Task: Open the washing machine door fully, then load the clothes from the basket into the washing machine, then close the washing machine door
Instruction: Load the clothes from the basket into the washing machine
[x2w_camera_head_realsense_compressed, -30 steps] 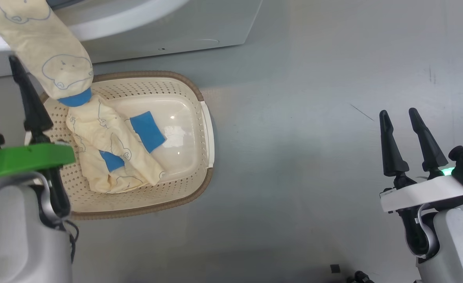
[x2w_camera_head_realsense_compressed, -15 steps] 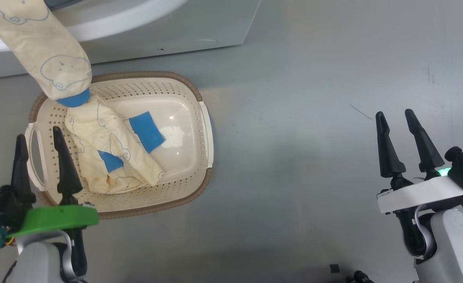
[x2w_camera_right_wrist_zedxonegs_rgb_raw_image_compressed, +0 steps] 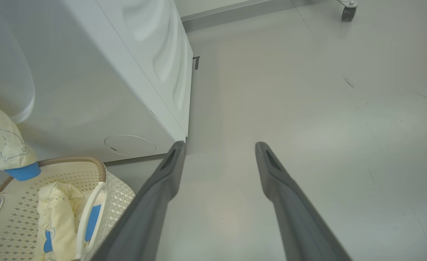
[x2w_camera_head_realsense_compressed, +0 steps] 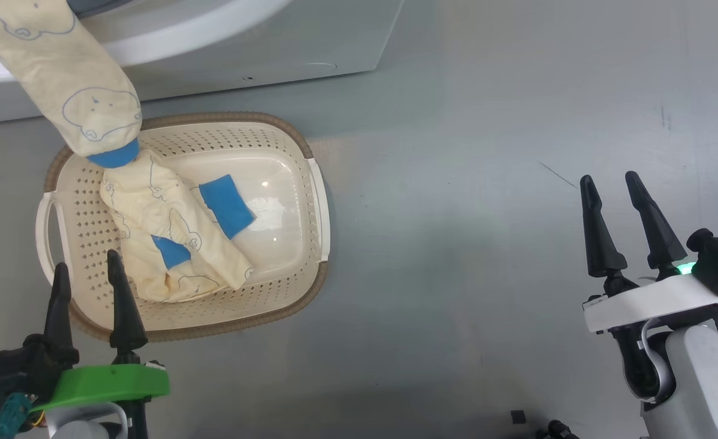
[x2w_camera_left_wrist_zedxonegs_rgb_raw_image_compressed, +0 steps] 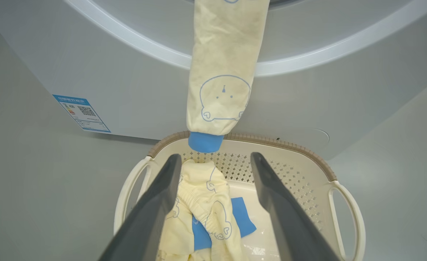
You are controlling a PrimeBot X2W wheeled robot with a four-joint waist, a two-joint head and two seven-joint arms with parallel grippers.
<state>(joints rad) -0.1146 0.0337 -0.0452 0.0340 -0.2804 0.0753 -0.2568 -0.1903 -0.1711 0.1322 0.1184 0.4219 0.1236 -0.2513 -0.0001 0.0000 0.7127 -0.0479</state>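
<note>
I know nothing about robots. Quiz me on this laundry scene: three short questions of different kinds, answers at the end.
1. True or false: the left gripper holds a garment.
2. What hangs down the washing machine front above the basket? A) towel B) yellow garment with blue cuff C) sock
3. Fill in: the right gripper hovers over the grey ____.
Key: 1 false, fingers open, empty; 2 B; 3 floor.

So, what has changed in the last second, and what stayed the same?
The left gripper drew back from beside the hanging sleeve toward the robot, jaws open, holding nothing. The right gripper, the basket and the clothes in it stayed put.
</note>
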